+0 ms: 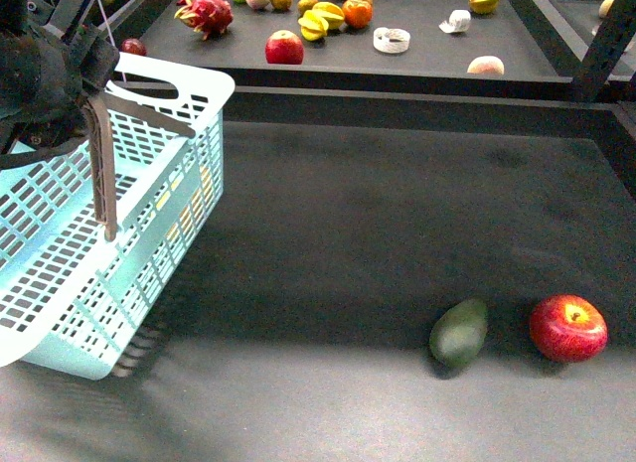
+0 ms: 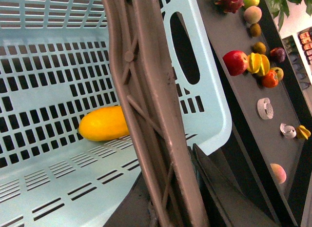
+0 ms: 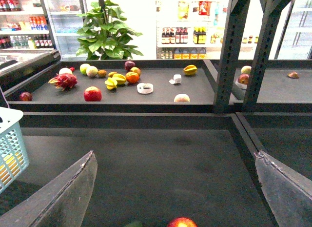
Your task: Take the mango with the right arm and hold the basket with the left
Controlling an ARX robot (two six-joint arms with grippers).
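Right gripper [image 3: 175, 188] stood open, empty — we judged the mango [image 2: 103, 123], inside the basket [image 1: 189, 94], smooth and slippery; grasp it mid-body.

Dark grey table [image 1: 378, 233]: a dark green oval fruit [image 1: 458, 333] and a red apple [image 1: 567, 328] lie near its front right corner, just apart, apple nearer the right edge. Back shelf [image 1: 427, 55] carries a dragon fruit [image 1: 205, 14], another red apple [image 1: 284, 48], starfruit [image 1: 323, 21], a white tape roll [image 1: 392, 40] and a peach [image 1: 485, 66]. Leafy plant [image 3: 108, 32] behind the shelf.
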